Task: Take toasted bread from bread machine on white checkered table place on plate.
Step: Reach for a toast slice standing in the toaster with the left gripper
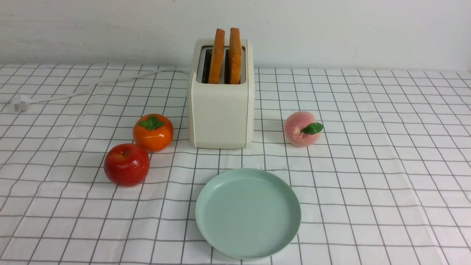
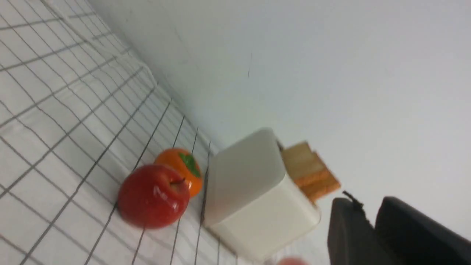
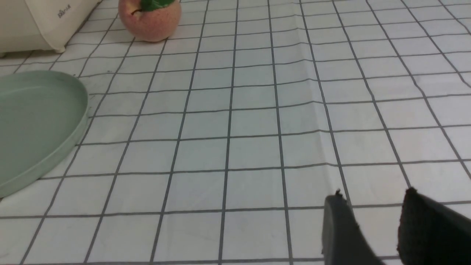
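Two slices of toasted bread, the left one (image 1: 217,55) and the right one (image 1: 235,55), stand upright in the slots of the cream-white bread machine (image 1: 220,117) at the middle back of the white checkered table (image 1: 368,165). The mint-green plate (image 1: 248,213) lies empty in front of it. Neither gripper shows in the front view. In the left wrist view my left gripper (image 2: 366,200) is empty, its jaws a little apart, off to the side of the bread machine (image 2: 254,191) and the toast (image 2: 311,173). My right gripper (image 3: 373,195) is open and empty over bare cloth, away from the plate (image 3: 36,121).
A red apple (image 1: 127,164) and an orange persimmon (image 1: 153,131) sit left of the bread machine. A peach (image 1: 302,129) sits to its right. The white cord and plug (image 1: 20,103) trail to the far left. A white wall runs behind.
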You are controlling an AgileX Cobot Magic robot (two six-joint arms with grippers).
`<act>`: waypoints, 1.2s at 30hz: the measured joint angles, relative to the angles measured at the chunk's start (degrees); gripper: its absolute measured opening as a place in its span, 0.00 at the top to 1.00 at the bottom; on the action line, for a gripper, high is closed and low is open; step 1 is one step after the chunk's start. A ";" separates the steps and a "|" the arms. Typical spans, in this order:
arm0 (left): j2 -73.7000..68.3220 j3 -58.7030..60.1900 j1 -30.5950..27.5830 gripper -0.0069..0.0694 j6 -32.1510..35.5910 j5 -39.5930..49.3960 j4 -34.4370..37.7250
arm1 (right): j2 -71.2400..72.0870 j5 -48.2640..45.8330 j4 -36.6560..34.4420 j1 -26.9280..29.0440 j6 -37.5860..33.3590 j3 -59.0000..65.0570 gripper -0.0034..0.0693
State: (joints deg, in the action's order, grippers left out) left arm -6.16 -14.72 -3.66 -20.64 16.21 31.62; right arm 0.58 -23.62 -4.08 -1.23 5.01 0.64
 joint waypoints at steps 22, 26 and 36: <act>-61.49 -47.53 22.04 0.93 4.70 33.74 -17.79 | 0.00 0.00 0.00 0.00 0.00 0.00 0.62; -69.77 -57.34 29.52 0.93 -1.91 32.86 -26.67 | 0.00 0.00 0.00 0.00 0.00 0.00 0.62; -89.10 -80.45 32.93 0.81 -3.12 28.70 -35.53 | 0.00 0.00 0.00 0.00 0.00 0.00 0.62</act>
State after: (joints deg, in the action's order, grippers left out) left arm -95.26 -95.17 29.27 -23.76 44.91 -3.90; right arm 0.58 -23.62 -4.08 -1.23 5.01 0.64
